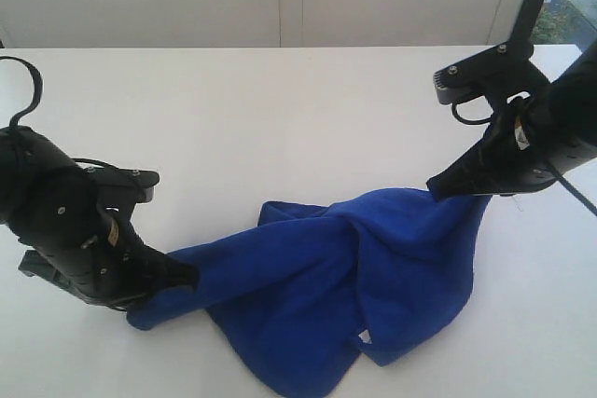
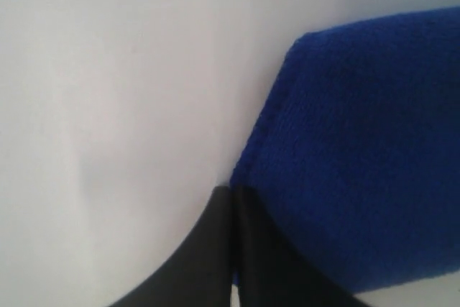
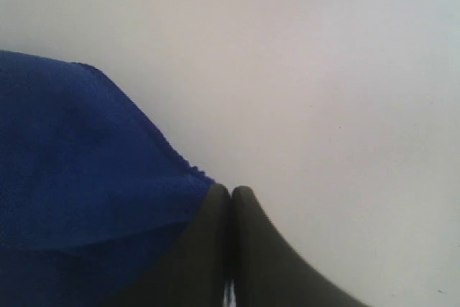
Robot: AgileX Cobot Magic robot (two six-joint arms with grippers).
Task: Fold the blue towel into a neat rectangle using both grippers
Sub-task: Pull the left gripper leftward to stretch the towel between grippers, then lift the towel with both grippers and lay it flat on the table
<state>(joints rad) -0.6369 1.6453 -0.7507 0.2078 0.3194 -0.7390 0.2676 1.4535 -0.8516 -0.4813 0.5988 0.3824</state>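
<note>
The white surface (image 1: pixel 280 109) carries the blue towel (image 1: pixel 354 267), crumpled near the front middle. My left jaws pinch its near-left corner; my right jaws pinch its raised right corner. I judge no fold made yet: spreading and folding are all left.

No legible text anywhere. Small white label (image 1: pixel 365 335) on blue towel (image 1: pixel 308 286) possibly printed, too blurred.

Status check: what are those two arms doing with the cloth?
Left gripper shut on blue towel, one end. Right gripper shut on other end. Towel crumpled, not folded. Nothing in the way.
</note>
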